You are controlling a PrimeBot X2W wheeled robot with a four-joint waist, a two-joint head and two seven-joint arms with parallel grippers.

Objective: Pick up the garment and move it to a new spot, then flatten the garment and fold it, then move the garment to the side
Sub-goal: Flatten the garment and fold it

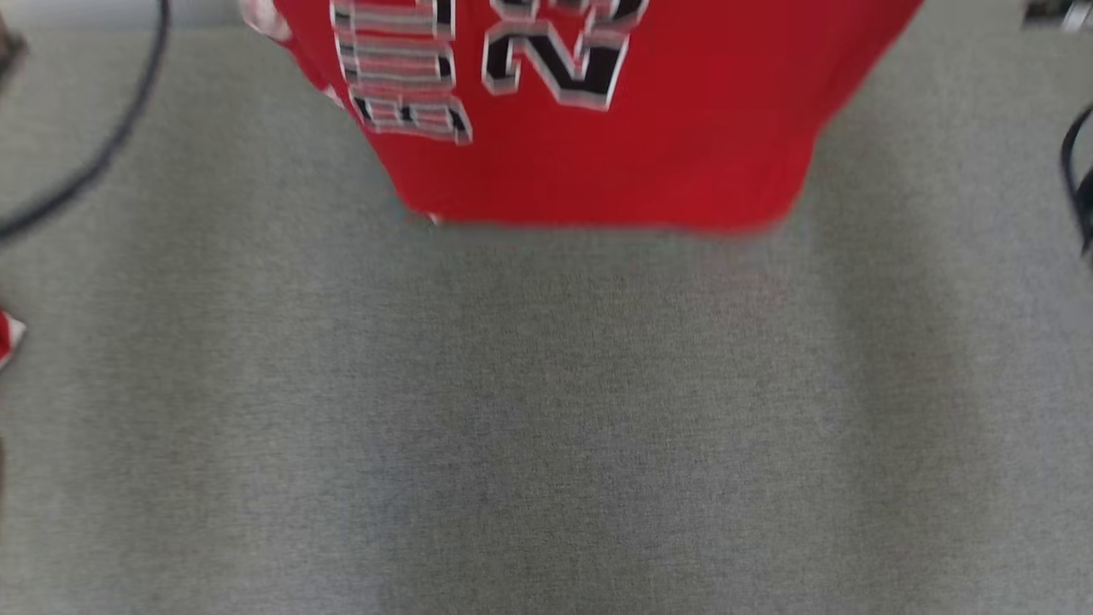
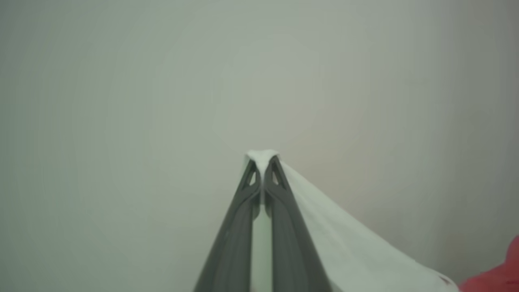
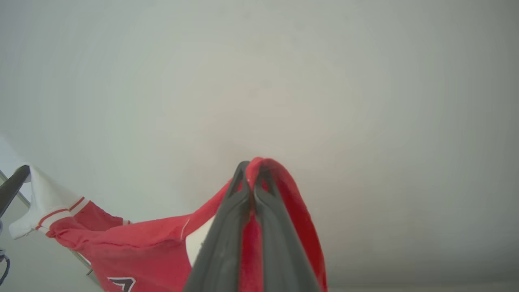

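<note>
A black cable (image 1: 111, 137) loops over the far left corner of the grey, cloth-covered counter (image 1: 546, 427). The left jaws are pressed together on a white sleeve of the red jersey (image 1: 598, 162), and a tuft of white cloth pokes out past the tips of the dark fingers (image 2: 231, 243). From there the white cloth (image 2: 344, 243) slopes away to the red body. The jersey hangs spread at the middle of the counter's far edge, with its black-and-white lettering facing the head view. Its hem is blurred, so I cannot tell whether it touches the counter. The right jaws are clamped on a red fold that loops over their fingers (image 3: 219, 251). Another dark cable (image 1: 1078, 179) lies at the counter's right edge.
</note>
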